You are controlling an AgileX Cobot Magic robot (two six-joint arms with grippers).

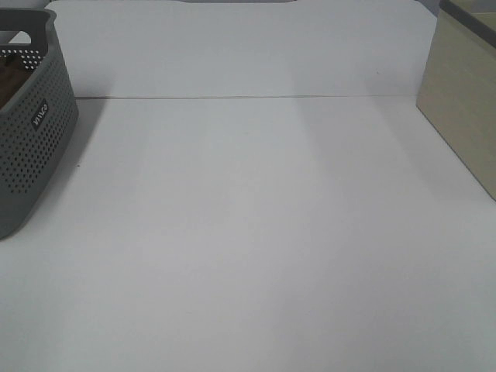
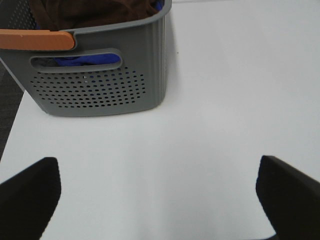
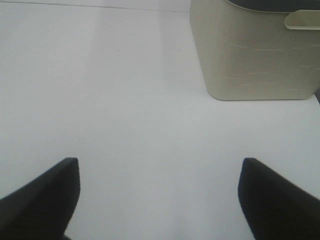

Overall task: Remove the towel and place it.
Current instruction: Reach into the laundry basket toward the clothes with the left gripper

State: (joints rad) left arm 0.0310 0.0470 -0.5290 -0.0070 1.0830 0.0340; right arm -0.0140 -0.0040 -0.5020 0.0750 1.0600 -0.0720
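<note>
One grey basket (image 2: pixel 100 90), one beige bin (image 3: pixel 250 55), one brown towel (image 2: pixel 90 12), one blue cloth (image 2: pixel 82 61), two grippers (left gripper (image 2: pixel 157 162), right gripper (image 3: pixel 160 161)).

Exterior high camera looks steeply down on the white matte tabletop (image 1: pixel 248 232), grey perforated plastic basket (image 1: pixel 31 139) clipped at left, beige plastic bin (image 1: pixel 465 101) at right. Left wrist camera sits low, facing the basket closely; right wrist camera low, facing the bin.

The white table (image 1: pixel 248 232) carries two containers — well apart. A grey perforated basket (image 1: pixel 31 147) stands at the left, a beige bin (image 1: pixel 465 108) far right.
</note>
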